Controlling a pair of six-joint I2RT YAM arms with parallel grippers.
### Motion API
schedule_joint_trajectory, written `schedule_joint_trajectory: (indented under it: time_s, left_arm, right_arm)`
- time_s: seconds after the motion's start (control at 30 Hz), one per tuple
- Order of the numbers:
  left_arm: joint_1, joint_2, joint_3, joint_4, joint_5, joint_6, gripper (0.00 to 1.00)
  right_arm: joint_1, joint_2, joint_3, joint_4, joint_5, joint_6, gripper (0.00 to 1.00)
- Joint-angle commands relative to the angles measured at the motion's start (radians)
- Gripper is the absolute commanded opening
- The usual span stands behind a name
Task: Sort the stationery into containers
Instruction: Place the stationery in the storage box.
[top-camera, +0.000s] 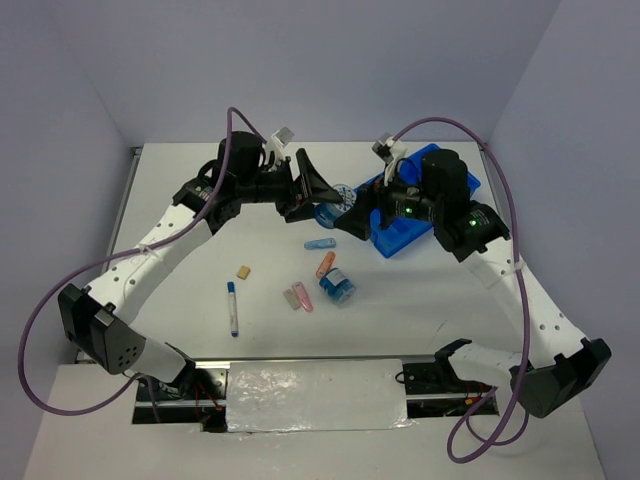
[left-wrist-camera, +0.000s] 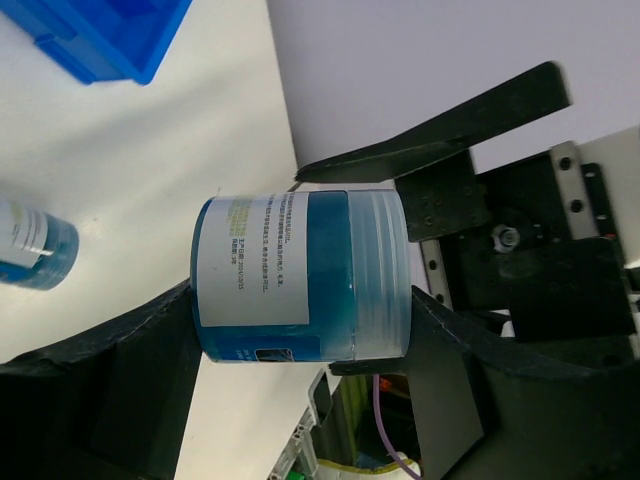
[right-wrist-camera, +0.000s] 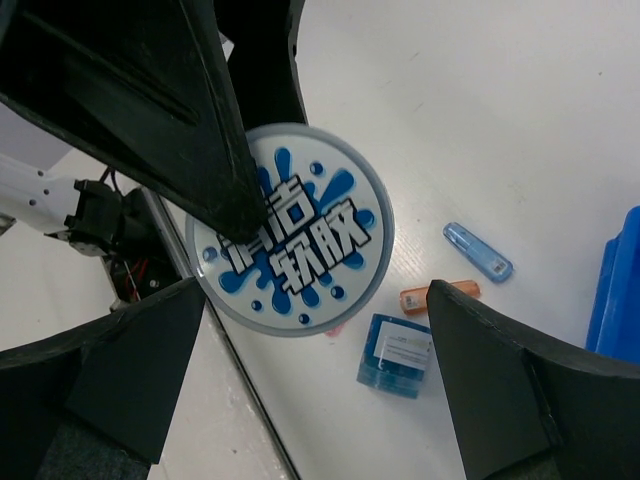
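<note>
My left gripper is shut on a blue clear box and holds it above the table; one finger is on its round white patterned face, the other on its base. The box fills the left wrist view between my left gripper's fingers. My right gripper is open, its fingers close on either side of this box. The bright blue tray lies under the right arm. On the table lie the second blue box, blue piece, orange piece, pink piece, grey piece, tan eraser and pen.
The right wrist view shows the second box, the blue piece, the orange piece and the tray's edge. The tray corner and the second box show in the left wrist view. Walls stand close behind the table.
</note>
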Motion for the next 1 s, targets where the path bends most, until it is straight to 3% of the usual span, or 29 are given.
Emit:
schedule_joint_trajectory:
  time_s: [0.0,0.17,0.27,0.3,0.33,0.43,0.63,0.73,0.77,0.8,0.87,0.9,0.93,0.97]
  left_arm:
    - [-0.006,0.001,0.026,-0.014,0.033,0.037,0.00]
    - [-0.013,0.006,0.034,-0.036,0.027,0.053,0.00]
    - [-0.015,0.006,0.041,-0.036,0.030,0.053,0.00]
    - [-0.015,0.004,0.043,-0.031,0.031,0.050,0.00]
    - [-0.013,0.004,0.045,-0.026,0.034,0.047,0.00]
    - [-0.013,0.001,0.041,-0.019,0.033,0.039,0.05]
    - [-0.013,0.000,0.041,-0.014,0.008,0.027,0.11]
    - [-0.015,0.004,0.043,0.004,0.010,0.016,0.12]
    - [-0.015,0.009,0.046,0.004,0.011,0.017,0.12]
    - [-0.013,0.009,0.051,0.004,0.010,0.017,0.13]
    - [-0.015,0.015,0.058,-0.005,0.013,0.025,0.16]
    - [-0.013,0.017,0.072,-0.016,0.008,0.030,0.18]
    - [-0.013,0.018,0.074,-0.023,0.001,0.036,0.21]
    - [-0.013,0.015,0.069,-0.019,0.002,0.036,0.30]
  right_arm:
    - [0.011,0.010,0.045,0.073,-0.001,0.017,1.00]
    - [0.030,0.041,0.063,0.110,-0.018,0.044,0.99]
    - [0.040,0.069,0.079,0.095,-0.019,0.043,0.89]
    - [0.039,0.072,0.074,0.096,-0.021,0.044,0.81]
    - [0.041,0.076,0.070,0.101,-0.021,0.046,0.78]
    - [0.044,0.079,0.057,0.099,-0.027,0.044,0.69]
    - [0.050,0.066,0.034,0.079,-0.019,0.032,0.87]
    - [0.051,0.057,0.016,0.078,-0.007,0.026,0.89]
    - [0.051,0.053,0.010,0.078,-0.001,0.024,0.85]
    - [0.051,0.049,0.005,0.084,0.005,0.026,0.74]
    - [0.051,0.041,0.004,0.087,0.016,0.026,0.61]
    - [0.051,0.041,0.005,0.087,0.016,0.023,0.48]
    - [0.051,0.041,0.007,0.087,0.018,0.021,0.42]
    - [0.051,0.043,0.007,0.090,0.021,0.020,0.21]
